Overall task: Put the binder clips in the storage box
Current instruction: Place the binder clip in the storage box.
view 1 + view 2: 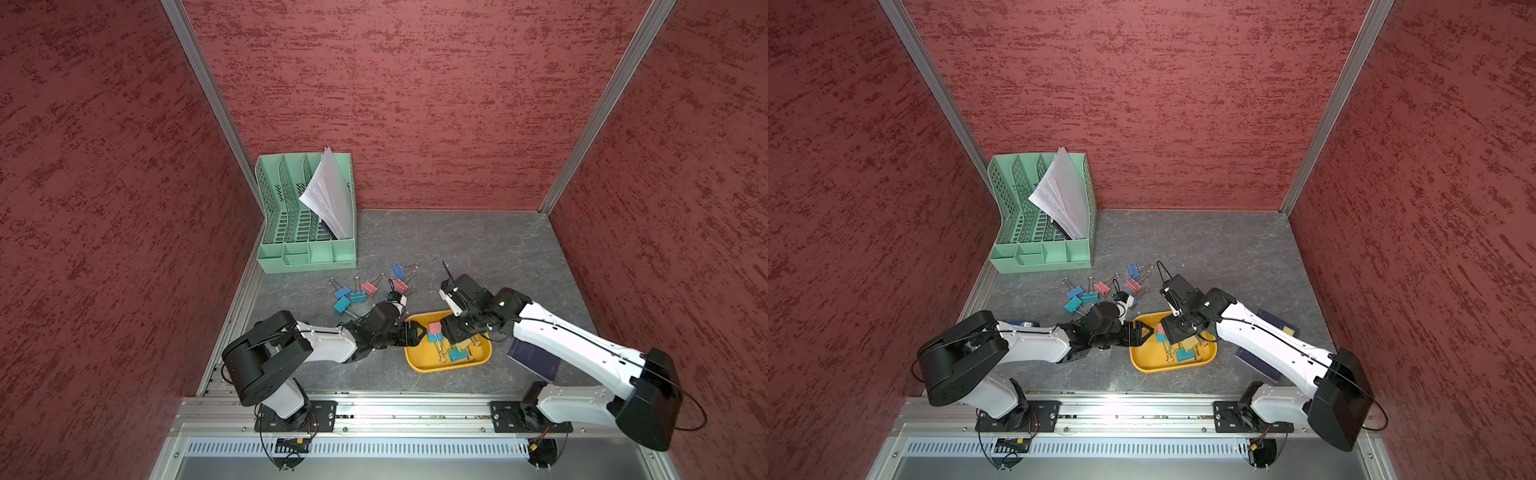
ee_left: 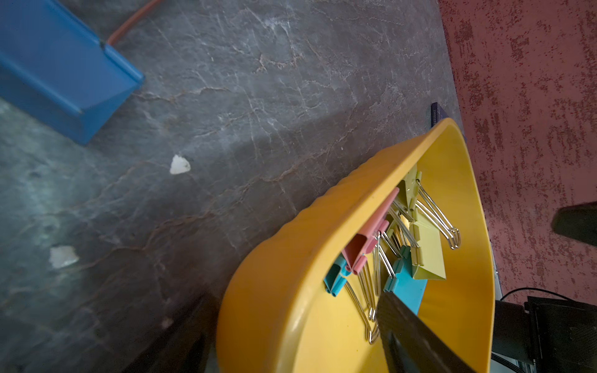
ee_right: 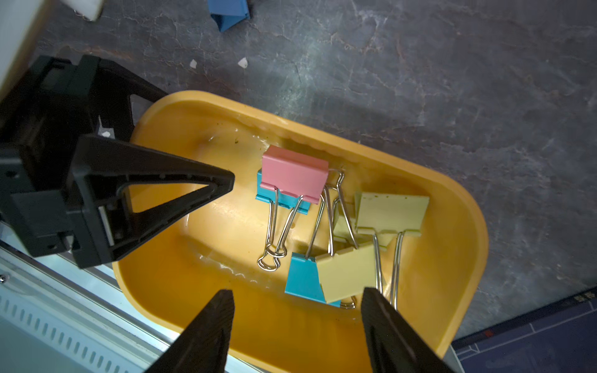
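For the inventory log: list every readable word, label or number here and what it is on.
No text can be read.
Papers in the green file organizer: print too small.
Navy book: markings blurred.

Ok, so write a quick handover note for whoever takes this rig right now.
Left pincer: open, jaws astride the rim of the storage box, gripping nothing.
Right pincer: open and empty above the box.
Done: at least five binder clips lie in the box: pink, teal and yellow.
To do: seven loose clips on the table, between the box and the green organizer.
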### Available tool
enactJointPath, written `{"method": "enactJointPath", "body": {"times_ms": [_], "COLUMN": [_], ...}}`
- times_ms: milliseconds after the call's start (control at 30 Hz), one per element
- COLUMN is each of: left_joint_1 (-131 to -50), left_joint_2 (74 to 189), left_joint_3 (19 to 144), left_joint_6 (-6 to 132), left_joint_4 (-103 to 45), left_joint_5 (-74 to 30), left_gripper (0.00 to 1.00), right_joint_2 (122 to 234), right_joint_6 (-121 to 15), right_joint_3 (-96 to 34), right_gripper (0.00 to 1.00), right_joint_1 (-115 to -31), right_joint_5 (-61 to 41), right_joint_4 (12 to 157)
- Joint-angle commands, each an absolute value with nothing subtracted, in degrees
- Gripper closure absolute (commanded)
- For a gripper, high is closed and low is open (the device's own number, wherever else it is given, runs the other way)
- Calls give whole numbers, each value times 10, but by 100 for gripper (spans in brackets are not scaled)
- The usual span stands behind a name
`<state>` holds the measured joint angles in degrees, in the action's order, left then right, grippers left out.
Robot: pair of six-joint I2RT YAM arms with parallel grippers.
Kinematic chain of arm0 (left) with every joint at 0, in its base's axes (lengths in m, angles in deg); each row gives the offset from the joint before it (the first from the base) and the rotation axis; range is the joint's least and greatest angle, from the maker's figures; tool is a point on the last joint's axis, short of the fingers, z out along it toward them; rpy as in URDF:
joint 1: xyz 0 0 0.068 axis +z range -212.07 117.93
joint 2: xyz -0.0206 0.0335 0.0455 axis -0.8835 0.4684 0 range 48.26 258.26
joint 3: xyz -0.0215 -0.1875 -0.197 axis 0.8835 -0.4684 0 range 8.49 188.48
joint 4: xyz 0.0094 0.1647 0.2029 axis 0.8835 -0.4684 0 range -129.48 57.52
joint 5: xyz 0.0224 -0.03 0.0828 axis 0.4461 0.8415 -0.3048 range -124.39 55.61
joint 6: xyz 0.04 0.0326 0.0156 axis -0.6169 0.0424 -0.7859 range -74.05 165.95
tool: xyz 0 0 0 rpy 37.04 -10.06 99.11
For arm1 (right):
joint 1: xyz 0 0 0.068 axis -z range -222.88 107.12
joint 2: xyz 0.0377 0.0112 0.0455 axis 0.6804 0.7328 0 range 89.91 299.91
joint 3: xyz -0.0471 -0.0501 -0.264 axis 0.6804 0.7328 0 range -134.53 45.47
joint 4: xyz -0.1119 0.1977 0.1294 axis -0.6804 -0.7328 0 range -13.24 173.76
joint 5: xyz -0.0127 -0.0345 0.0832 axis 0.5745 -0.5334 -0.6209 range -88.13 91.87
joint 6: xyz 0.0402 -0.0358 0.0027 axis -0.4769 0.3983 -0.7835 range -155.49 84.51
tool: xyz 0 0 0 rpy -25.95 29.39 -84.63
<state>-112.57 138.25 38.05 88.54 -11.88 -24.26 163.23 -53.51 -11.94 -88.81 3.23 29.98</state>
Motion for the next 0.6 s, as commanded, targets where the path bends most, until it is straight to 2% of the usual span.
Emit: {"method": "enactJointPath", "body": {"times_ms": [0, 267, 400, 467, 567], "left_joint_1": [-1113, -1100, -1075, -1060, -1015], "left_joint_2": [1406, 1346, 1303, 1277, 1231], "left_joint_3": [345, 354, 357, 359, 365], "left_joint_6": [878, 860, 855, 849, 835], "left_joint_4": [-234, -257, -275, -305, -347], "left_joint_5": [-262, -248, -238, -251, -257], "left_gripper": [17, 12, 8, 7, 5], "right_joint_2": [1648, 1622, 1618, 1638, 1677], "right_joint_6": [-551, -558, -563, -572, -561], "right_joint_3": [-129, -104, -111, -135, -165], "right_gripper": [32, 30, 22, 19, 16], "right_joint_1": [-890, -888, -875, -849, -809], "right_joint_5": [81, 64, 55, 76, 54], "right_joint_4": [319, 329, 379, 383, 405]}}
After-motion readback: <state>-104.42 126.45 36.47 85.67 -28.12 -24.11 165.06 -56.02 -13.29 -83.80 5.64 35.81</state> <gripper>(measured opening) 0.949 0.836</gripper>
